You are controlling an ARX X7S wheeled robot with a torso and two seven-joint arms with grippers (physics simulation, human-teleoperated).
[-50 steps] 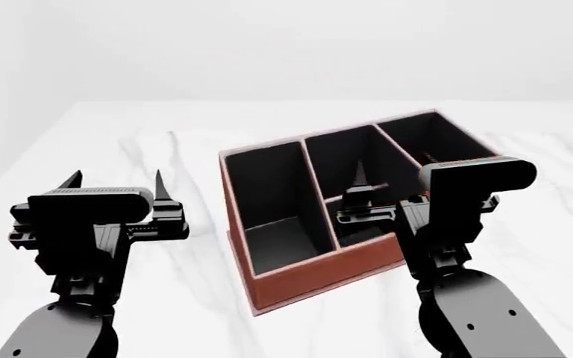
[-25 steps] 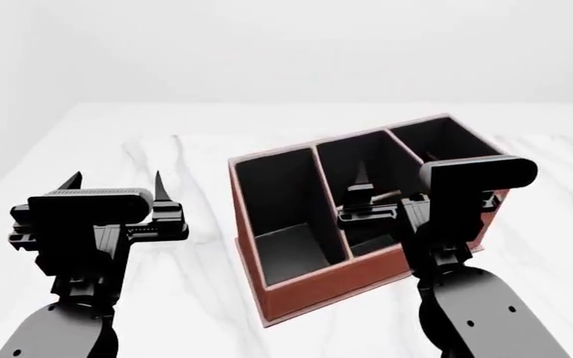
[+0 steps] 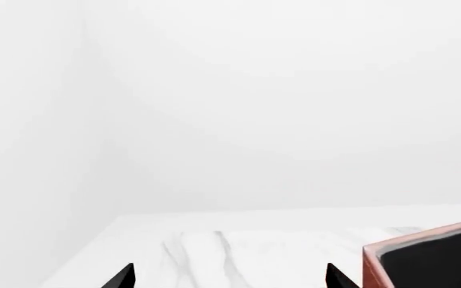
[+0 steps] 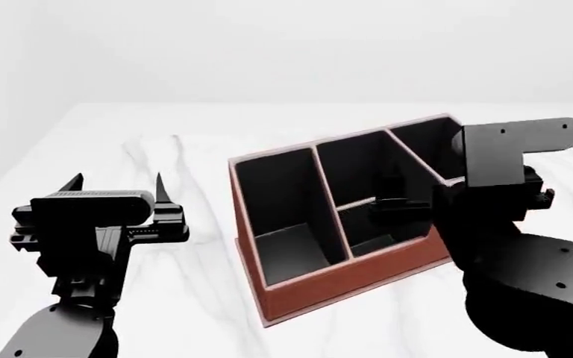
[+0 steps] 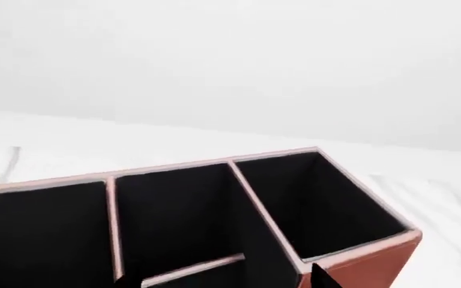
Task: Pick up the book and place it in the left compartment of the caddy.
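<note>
A: The caddy (image 4: 346,280) lies at 3 o'clock from the left gripper (image 4: 116,181). Its left compartment (image 4: 281,216) runs 12 to 6. Where's the book?

B: Not in view. Both claws are spread and empty, and the right gripper (image 4: 394,201) hangs over the middle cells (image 4: 366,175).

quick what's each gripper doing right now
Left gripper: open, holding nothing, beside the caddy.
Right gripper: open over the caddy, nothing visibly held.

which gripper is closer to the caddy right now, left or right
Right. The right gripper hangs over the caddy, above its middle cells. The left gripper hovers over bare table, off to the caddy's left side and clear of its wall.
</note>
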